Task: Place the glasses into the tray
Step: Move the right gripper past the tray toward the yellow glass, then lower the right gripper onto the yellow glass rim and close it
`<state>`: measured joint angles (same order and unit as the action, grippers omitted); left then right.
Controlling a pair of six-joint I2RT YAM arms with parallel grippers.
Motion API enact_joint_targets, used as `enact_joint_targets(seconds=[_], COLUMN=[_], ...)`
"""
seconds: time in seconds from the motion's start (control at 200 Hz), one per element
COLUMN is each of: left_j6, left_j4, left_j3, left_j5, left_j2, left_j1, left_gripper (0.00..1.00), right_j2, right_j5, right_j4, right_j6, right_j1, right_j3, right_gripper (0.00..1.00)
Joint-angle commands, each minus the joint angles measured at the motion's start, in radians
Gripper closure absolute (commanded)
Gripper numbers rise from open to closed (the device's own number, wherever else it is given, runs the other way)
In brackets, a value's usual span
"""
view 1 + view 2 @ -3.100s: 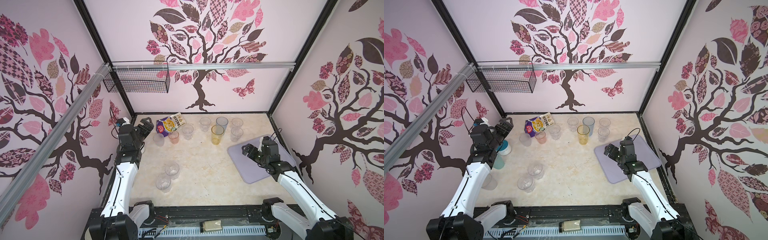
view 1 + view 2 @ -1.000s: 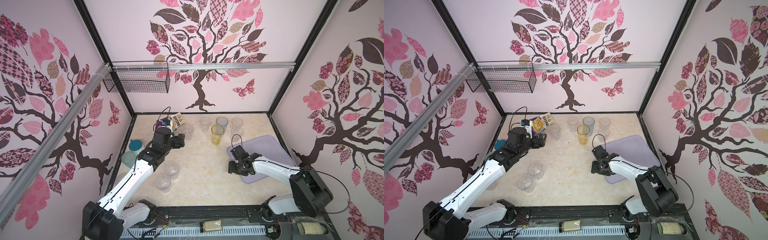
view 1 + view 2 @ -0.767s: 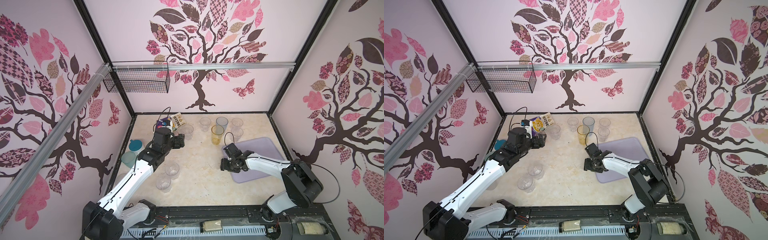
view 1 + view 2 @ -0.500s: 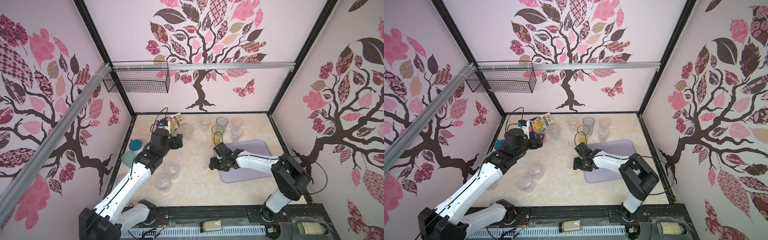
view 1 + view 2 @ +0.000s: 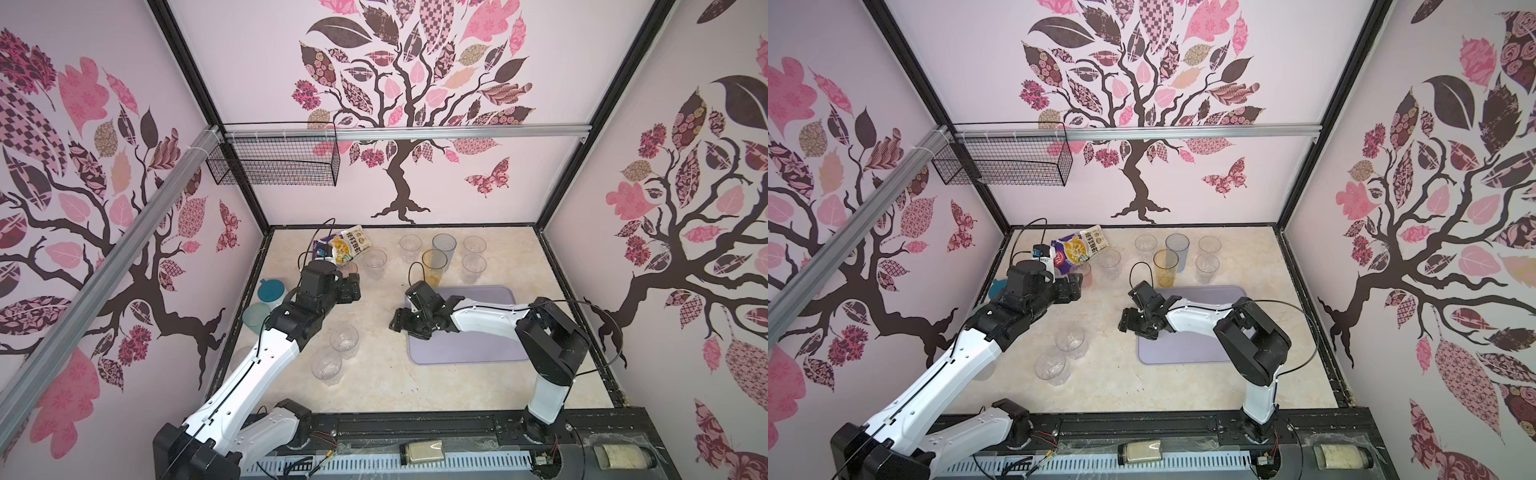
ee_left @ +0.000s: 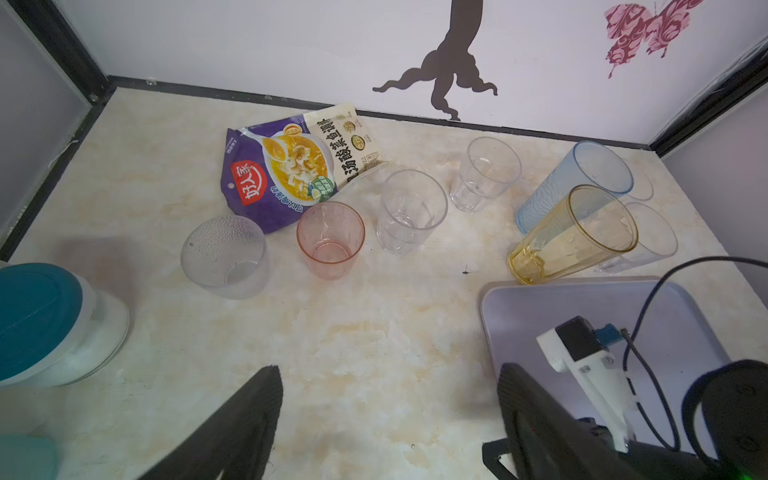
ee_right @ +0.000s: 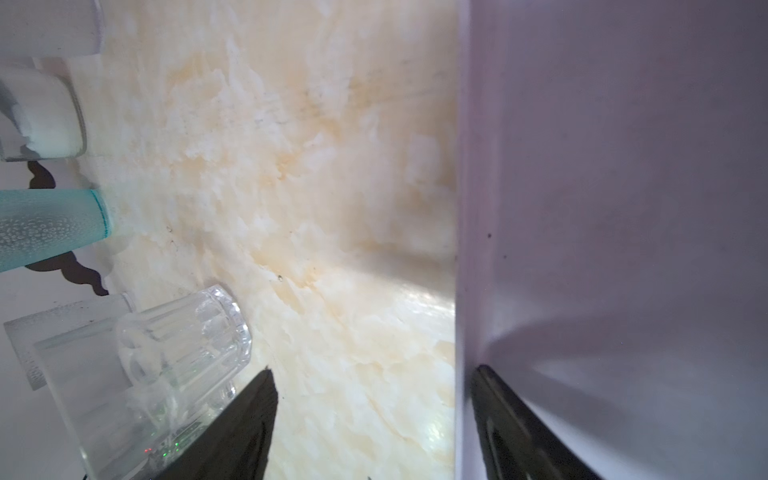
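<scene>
The tray [image 5: 469, 345] lies right of the bench's middle, its far side partly covered by the right arm, whose right gripper [image 7: 372, 370] straddles the rim facing the bench's left edge, jaws spread and clamping nothing. The left gripper [image 6: 387, 370] hangs wide open and empty left of the bench's middle, hiding most of the pink glass [image 5: 348, 268] and all of a dimpled clear glass [image 6: 224, 255] in both top views. Every glass stands on bare bench outside the tray, the amber tumbler [image 5: 434, 266] just beside its far edge; a ribbed glass [image 7: 183, 345] is blurred and cut off in the right wrist view.
</scene>
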<state>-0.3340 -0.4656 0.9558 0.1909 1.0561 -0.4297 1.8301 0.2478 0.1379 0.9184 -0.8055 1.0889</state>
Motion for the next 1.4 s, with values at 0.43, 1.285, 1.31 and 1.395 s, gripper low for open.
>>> enact_joint_targets(seconds=[0.43, 1.285, 1.31, 1.395], left_j6=[0.039, -0.116, -0.113, -0.106], left_j4=[-0.126, 0.056, 0.056, 0.056], left_j3=[0.111, 0.005, 0.005, -0.002], left_j5=[0.022, 0.062, 0.066, 0.075], left_j2=[-0.026, 0.220, 0.220, 0.215], left_j1=[0.037, -0.292, -0.291, -0.290], left_gripper=[0.16, 0.09, 0.09, 0.09], right_j2=[-0.303, -0.174, -0.169, -0.139], right_j5=[-0.220, -0.495, -0.494, -0.458], right_j4=[0.365, 0.219, 0.220, 0.231], right_j6=[-0.388, -0.434, -0.427, -0.411], right_j1=[0.090, 0.285, 0.290, 0.321], right_j3=[0.123, 0.244, 0.252, 0.282], right_gripper=[0.13, 0.03, 0.05, 0.17])
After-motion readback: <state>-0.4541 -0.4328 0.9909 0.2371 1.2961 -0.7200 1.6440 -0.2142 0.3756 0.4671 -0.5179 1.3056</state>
